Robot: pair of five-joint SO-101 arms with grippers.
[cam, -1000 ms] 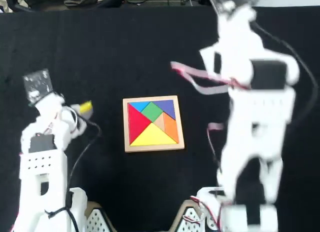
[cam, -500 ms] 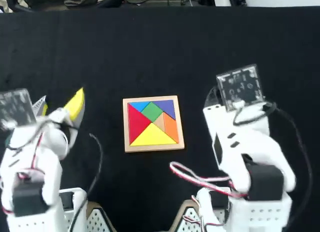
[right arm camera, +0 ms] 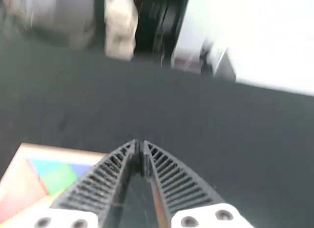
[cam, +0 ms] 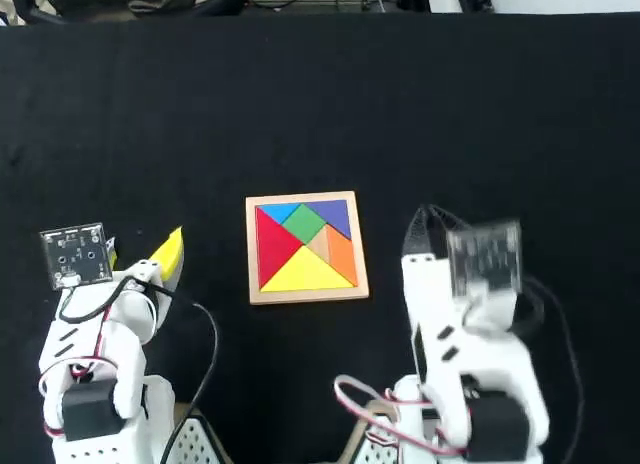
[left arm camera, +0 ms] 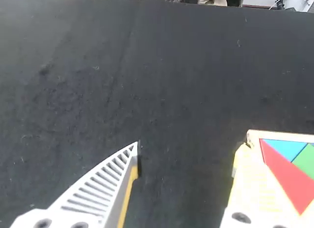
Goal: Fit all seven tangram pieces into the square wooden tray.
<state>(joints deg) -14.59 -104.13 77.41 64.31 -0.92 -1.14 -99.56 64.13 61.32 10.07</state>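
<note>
High view: one tray (cam: 307, 297) sits dead centre, and count them, seven pieces (cam: 272, 249) lie flat inside, filling the square. There are two arms: the left arm (cam: 100, 324) at lower left and the right arm (cam: 465, 344) at lower right, both well apart from the tray.

Left wrist view: the left claw (left arm camera: 188, 152) gapes wide, with nothing between its two fingers. A tray corner peeks past one finger, some pieces showing.

Right wrist view: the right claw (right arm camera: 140, 145) is pinched together, tips touching, and it holds nothing. The tray sits partly behind one finger.
</note>
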